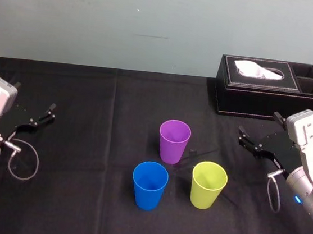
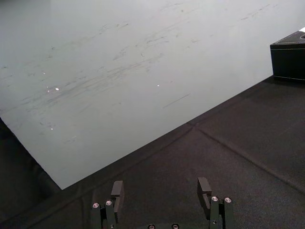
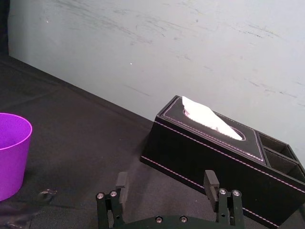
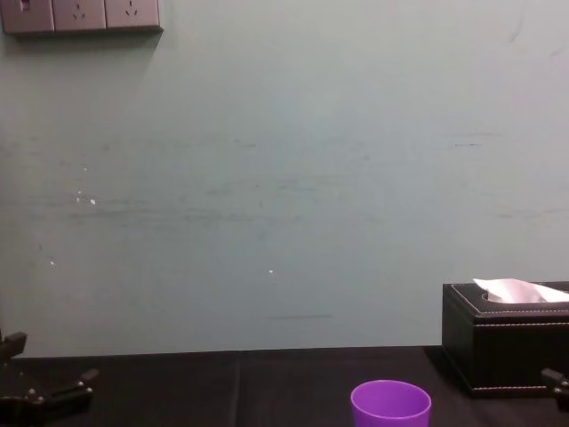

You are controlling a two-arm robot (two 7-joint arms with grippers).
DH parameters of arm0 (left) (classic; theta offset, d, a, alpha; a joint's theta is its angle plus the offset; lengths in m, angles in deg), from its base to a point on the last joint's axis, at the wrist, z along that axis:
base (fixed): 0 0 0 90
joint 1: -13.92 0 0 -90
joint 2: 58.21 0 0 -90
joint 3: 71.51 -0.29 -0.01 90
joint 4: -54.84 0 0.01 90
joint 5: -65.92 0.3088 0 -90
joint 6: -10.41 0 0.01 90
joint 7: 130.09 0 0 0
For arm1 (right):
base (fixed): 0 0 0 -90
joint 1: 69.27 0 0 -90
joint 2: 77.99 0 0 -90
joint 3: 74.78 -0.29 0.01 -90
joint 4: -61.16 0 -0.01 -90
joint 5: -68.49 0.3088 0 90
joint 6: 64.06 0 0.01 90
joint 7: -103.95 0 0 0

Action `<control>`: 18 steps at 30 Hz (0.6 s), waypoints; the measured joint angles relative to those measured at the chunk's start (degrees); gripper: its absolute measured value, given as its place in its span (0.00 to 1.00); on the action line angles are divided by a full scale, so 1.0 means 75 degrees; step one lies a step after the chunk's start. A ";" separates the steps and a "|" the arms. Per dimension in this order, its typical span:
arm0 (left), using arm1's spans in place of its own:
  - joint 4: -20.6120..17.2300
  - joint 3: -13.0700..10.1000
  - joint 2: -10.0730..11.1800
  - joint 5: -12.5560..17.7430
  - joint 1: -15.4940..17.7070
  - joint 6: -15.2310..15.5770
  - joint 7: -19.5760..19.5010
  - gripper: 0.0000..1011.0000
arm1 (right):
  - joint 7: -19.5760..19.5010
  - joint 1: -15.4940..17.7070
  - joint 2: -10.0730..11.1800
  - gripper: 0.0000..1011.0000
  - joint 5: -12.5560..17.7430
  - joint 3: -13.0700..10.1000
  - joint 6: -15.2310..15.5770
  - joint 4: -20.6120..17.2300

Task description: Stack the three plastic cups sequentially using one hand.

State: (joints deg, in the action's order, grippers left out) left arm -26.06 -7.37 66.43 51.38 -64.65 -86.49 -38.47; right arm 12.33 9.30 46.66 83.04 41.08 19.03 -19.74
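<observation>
Three plastic cups stand upright and apart in the middle of the black table: a purple cup (image 1: 174, 141) farthest back, a blue cup (image 1: 149, 184) at the front left and a yellow-green cup (image 1: 208, 184) at the front right. The purple cup (image 3: 11, 153) (image 4: 391, 404) also appears in the right wrist and chest views. My right gripper (image 1: 259, 134) (image 3: 165, 183) hovers open to the right of the cups, with nothing between its fingers. My left gripper (image 1: 32, 113) (image 2: 161, 190) is parked open at the far left, empty.
A black tissue box (image 1: 269, 88) (image 3: 219, 145) with a white tissue stands at the back right, just behind my right gripper. A pale wall (image 4: 284, 196) rises behind the table. Black cloth (image 1: 99, 122) covers the table between the left gripper and the cups.
</observation>
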 joint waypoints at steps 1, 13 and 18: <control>0.0000 0.0000 0.0000 0.0000 0.0000 0.0000 0.0000 1.00 | 0.0001 0.0000 0.0000 0.99 0.0000 0.0000 0.0000 0.0000; 0.0000 0.0000 0.0000 0.0000 0.0000 0.0000 0.0000 1.00 | 0.0000 0.0000 0.0000 0.99 0.0000 0.0000 0.0000 0.0000; 0.0000 0.0000 0.0000 -0.0001 0.0000 0.0000 0.0000 1.00 | 0.0000 0.0000 0.0000 0.99 0.0000 0.0000 0.0000 0.0000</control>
State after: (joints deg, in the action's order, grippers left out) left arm -26.06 -7.37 66.43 51.37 -64.65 -86.49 -38.47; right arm 12.33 9.30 46.66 83.04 41.08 19.03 -19.74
